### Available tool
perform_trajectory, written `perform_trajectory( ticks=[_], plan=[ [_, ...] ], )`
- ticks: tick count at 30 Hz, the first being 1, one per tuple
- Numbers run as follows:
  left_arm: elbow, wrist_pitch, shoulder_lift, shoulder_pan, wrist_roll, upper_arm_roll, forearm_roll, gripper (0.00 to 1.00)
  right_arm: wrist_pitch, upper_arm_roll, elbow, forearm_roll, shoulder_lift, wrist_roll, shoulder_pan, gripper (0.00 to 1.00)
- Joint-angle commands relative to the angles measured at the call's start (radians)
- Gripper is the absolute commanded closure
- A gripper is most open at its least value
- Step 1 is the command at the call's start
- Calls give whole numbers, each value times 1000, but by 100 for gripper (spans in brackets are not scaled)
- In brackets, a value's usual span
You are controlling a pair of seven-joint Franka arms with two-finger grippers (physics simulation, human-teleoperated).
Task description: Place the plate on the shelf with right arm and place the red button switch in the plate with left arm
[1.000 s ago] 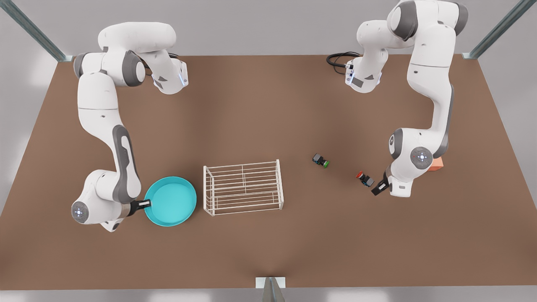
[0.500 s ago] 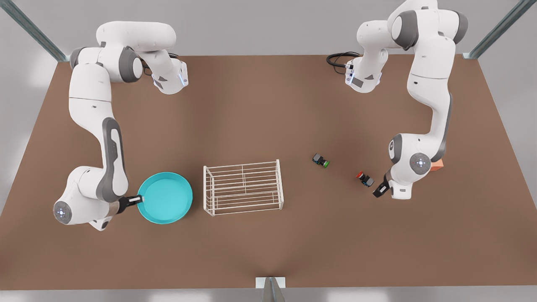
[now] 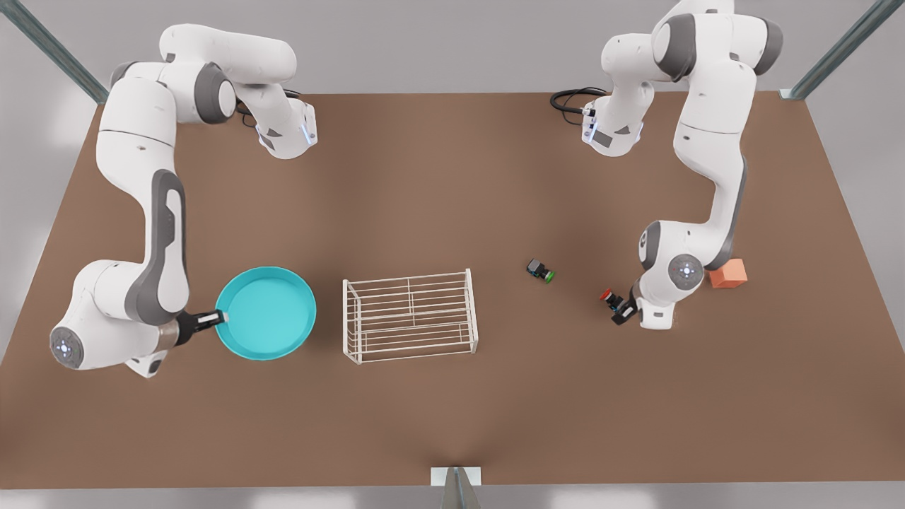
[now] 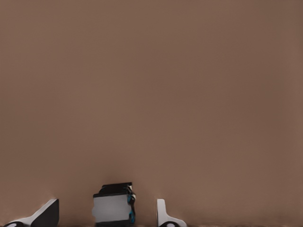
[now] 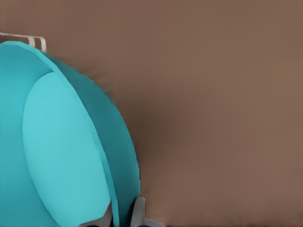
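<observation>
Between my left gripper's (image 3: 619, 313) spread fingers sits the red switch (image 3: 612, 300), unsqueezed; next I close. My right gripper (image 3: 210, 319) pinches the plate's (image 3: 266, 311) rim, shelf (image 3: 409, 315) beyond.

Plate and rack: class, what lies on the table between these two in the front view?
Nothing: bare brown table separates the plate, gripped at its rim by the right claw, from the rack.

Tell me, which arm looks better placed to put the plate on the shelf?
The right gripper: it already pinches the plate rim beside the shelf. The left gripper straddles the red button switch.
</observation>
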Motion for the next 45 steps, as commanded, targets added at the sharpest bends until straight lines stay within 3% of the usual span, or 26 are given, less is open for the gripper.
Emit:
perform_trajectory(
  ticks=[1, 16, 32, 33, 34, 38, 39, 40, 45],
  plan=[
    [3, 2, 0, -11, -103, -1, 1, 0, -97, -1, 0, 15, -25, 34, -1, 75],
    [7, 16, 38, -11, -92, 2, 47, 0, -163, 19, 17, 86, -91, 408, 117, 74],
    [1, -2, 55, -7, -90, 3, 61, 0, 109, 24, 38, 170, -47, 913, 378, 74],
    [1, -2, 55, -8, -92, 2, 61, 3, 130, 19, 38, 169, -34, 928, 396, 74],
    [1, -2, 53, -8, -92, 3, 61, 17, 149, 21, 37, 167, -24, 945, 404, 74],
    [20, -35, 46, -7, -84, 3, 63, 19, 191, 14, 32, 167, 2, 986, 432, 73],
    [21, -35, 46, -7, -84, 3, 63, 19, 191, 14, 32, 167, 2, 988, 432, 45],
    [21, -35, 47, -8, -84, 3, 63, 20, 191, 14, 31, 166, 2, 986, 432, 0],
    [24, -35, 53, -5, -70, 3, 66, 20, 95, -18, 37, 161, -74, 928, 403, 0]
  ],
)
